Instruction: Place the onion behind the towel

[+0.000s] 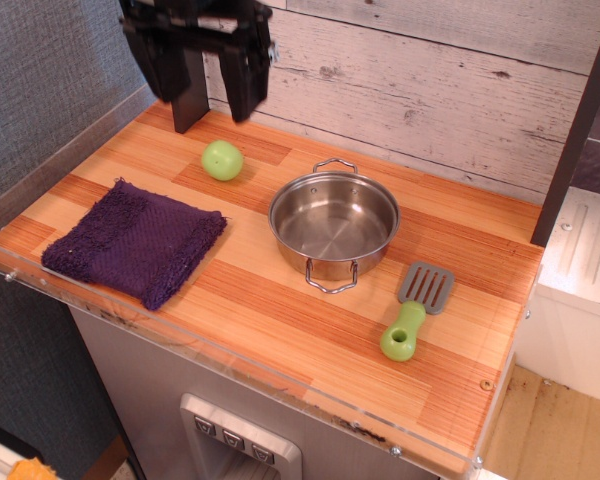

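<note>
The light-green onion (222, 160) lies on the wooden counter behind the right part of the dark purple knitted towel (135, 242), apart from it and left of the steel pot (333, 222). My black gripper (216, 113) hangs above the counter's back left, raised above and behind the onion. Its two fingers are spread wide apart and hold nothing.
A grey spatula with a green handle (412, 313) lies to the right of the pot near the front. A clear plastic rim (40, 175) runs along the counter's left and front edges. A plank wall stands right behind the counter.
</note>
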Controlling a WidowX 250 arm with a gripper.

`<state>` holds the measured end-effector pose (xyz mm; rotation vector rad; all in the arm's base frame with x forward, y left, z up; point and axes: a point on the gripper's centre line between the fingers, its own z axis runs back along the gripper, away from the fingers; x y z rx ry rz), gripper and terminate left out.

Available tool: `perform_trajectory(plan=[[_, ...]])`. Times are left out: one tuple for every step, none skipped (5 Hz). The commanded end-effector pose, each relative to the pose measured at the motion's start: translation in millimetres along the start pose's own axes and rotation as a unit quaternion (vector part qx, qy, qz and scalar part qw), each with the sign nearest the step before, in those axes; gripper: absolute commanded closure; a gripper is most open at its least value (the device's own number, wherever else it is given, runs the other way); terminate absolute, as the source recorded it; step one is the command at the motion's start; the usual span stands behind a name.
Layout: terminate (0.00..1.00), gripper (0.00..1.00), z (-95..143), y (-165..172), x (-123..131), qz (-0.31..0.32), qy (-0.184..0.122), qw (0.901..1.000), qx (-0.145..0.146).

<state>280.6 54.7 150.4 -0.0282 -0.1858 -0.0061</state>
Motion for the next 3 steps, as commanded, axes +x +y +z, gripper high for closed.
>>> perform_trajectory(plan=[[0.0, 0.0, -3.5, -7.0, -15.0, -0.035, 0.007, 0.9993, -0.007], [0.0, 0.0, -3.5, -7.0, -15.0, -0.035, 0.007, 0.9993, -0.007], [1.0, 0.0, -3.5, -7.0, -15.0, -0.035, 0.007, 0.9993, -0.007]])
